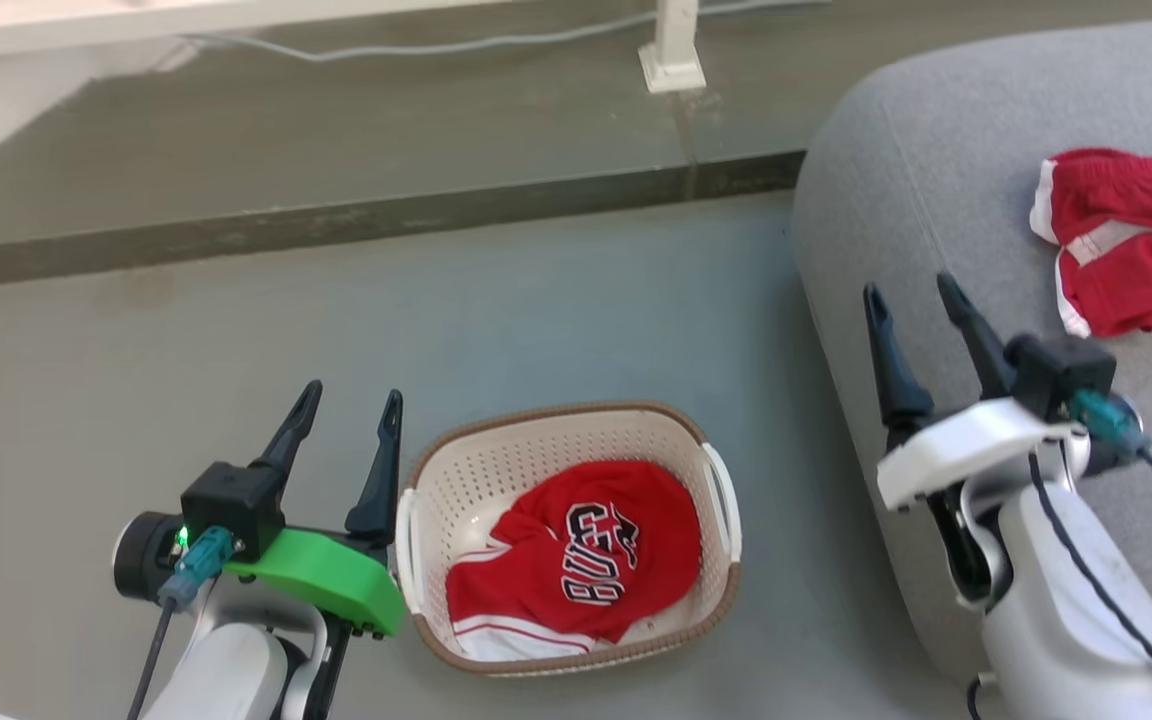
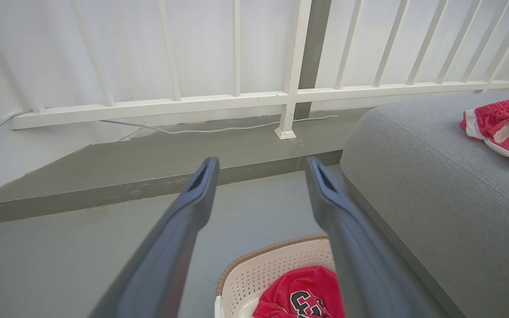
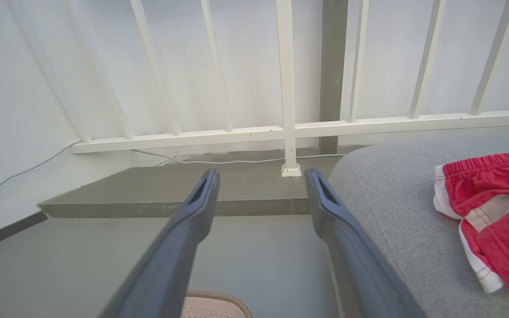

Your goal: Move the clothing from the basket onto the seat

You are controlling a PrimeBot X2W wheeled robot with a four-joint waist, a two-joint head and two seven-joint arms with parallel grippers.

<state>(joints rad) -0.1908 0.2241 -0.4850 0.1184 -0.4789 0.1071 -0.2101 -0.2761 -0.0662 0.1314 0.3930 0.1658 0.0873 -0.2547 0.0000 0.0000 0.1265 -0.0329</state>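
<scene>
Nearest you, the left gripper (image 1: 354,392) hangs just beside the basket (image 1: 556,410), fingers spread, empty. The right gripper (image 1: 908,285), also spread and empty, hovers at the sofa seat's (image 1: 916,150) edge. A lettered red jersey (image 1: 586,550) lies crumpled in the basket, and red shorts (image 1: 1126,240) rest on the seat. The task looks half done. Next you should reach down and pinch the jersey. Its lettering is creased but still largely readable, and the frame's edge cuts off the shorts.

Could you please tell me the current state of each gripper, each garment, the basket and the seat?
basket: upright on the floor, holding the lettered garment.
seat: bearing the striped garment.
lettered garment: crumpled inside the basket.
striped garment: rumpled, lying on the seat.
left gripper: open, empty, beside the basket.
right gripper: open, empty, by the seat's edge.
</scene>
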